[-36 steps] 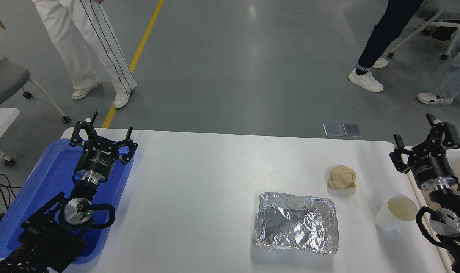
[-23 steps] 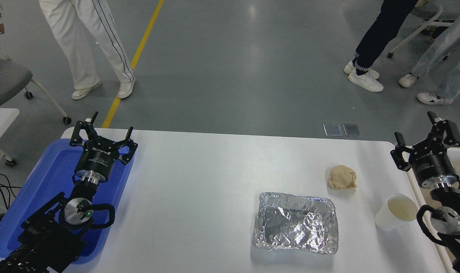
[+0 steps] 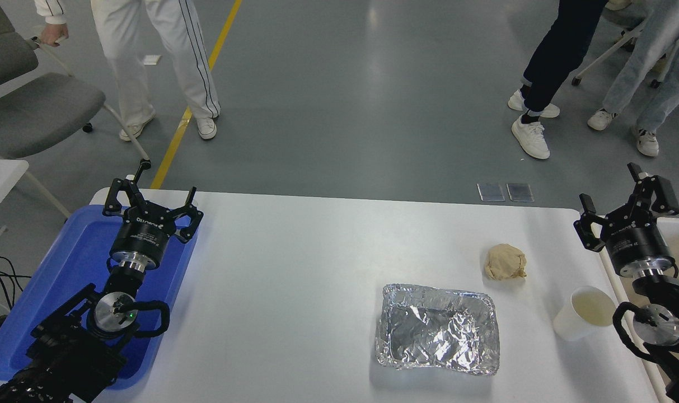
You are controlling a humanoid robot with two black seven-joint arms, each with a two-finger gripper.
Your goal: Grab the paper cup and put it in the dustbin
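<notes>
The white paper cup point(image 3: 583, 313) stands on the white table point(image 3: 294, 280) near its right edge, tilted with its cream inside showing. The dustbin point(image 3: 678, 246) shows only as an off-white rim and beige wall at the right edge, mostly hidden by my right arm. My right gripper point(image 3: 624, 200) is open and empty, held above the table's right edge, beyond the cup and apart from it. My left gripper point(image 3: 149, 193) is open and parked over the blue tray point(image 3: 76, 263) at the left.
A crumpled tan paper ball point(image 3: 505, 262) lies left of the right gripper. A crinkled silver foil tray point(image 3: 437, 329) sits left of the cup. People stand on the floor beyond the table, and a grey chair point(image 3: 31, 106) is at the top left.
My right gripper has stayed almost where it was. The cup has not moved. The people beyond the table have walked and the chair has come further into view.
</notes>
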